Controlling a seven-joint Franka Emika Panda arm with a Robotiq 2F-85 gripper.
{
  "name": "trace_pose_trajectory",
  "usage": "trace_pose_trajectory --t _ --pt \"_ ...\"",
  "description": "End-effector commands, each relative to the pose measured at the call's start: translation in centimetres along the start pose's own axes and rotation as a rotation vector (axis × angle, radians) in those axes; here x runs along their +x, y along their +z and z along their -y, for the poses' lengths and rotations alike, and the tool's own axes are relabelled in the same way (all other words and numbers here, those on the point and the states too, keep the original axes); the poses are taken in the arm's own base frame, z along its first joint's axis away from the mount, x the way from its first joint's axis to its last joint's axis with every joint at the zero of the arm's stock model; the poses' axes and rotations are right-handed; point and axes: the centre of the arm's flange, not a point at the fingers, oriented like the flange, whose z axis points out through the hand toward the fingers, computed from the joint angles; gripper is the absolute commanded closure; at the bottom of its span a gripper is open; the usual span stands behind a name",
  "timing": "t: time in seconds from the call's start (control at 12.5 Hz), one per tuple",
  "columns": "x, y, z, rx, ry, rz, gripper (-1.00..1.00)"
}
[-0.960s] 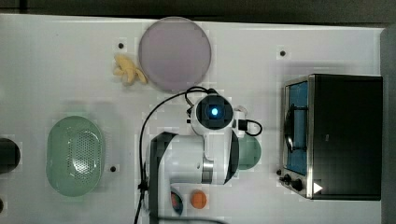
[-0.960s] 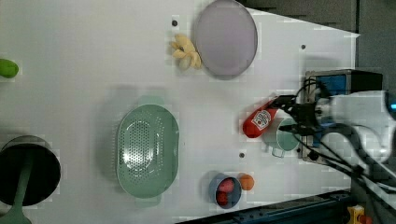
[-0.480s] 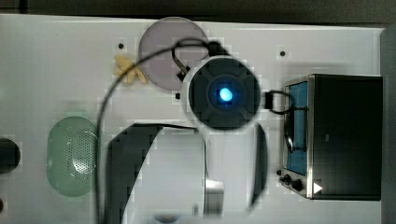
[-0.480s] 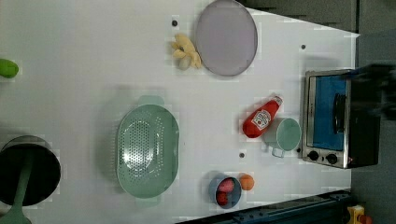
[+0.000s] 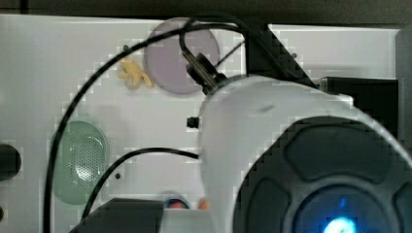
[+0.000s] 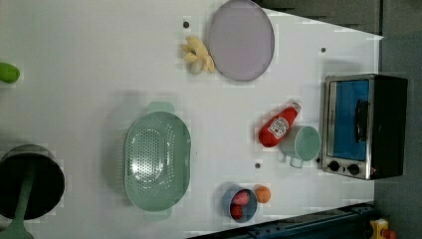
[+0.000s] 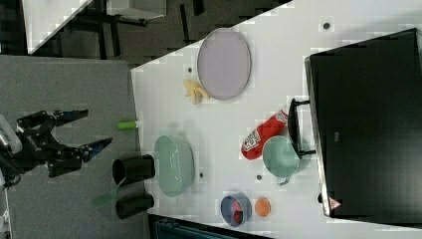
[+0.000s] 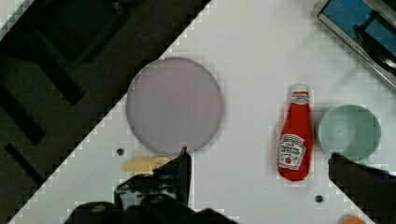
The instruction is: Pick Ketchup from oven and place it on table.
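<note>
Ketchup (image 6: 278, 127) lay on its side on the table (image 6: 99, 74), right of centre in the left view, cap toward the upper right, body just beside a pale green mug (image 6: 304, 144). Nothing gripped it. Oven (image 6: 363, 127) stood at the right edge of the left view, blue glass door shut, handle facing the mug.

Gripper (image 7: 82, 130) sat at the left of the right view, off the tabletop's edge, well apart from the bottle; fingers spread wide, nothing between them. In the wrist view two dark fingers (image 8: 180, 170) showed low in the frame, ketchup (image 8: 295, 140) well apart from them.

Also noted on the table: lilac plate (image 6: 241, 40) at the top, green colander (image 6: 157, 160) in the centre, small orange ball (image 6: 263, 194) by a blue bowl (image 6: 240, 203) near the bottom edge.
</note>
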Motion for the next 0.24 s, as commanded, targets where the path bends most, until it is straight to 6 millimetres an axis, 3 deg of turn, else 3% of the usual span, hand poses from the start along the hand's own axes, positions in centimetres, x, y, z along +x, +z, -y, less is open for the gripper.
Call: trace_pose_trajectory --t 0.08,0.24 --pt "0.14 6.98 1.06 -0.113 0.023 0.103 -1.00" --pt "0.20 7.28 1.10 -0.117 0.024 0.106 -1.00"
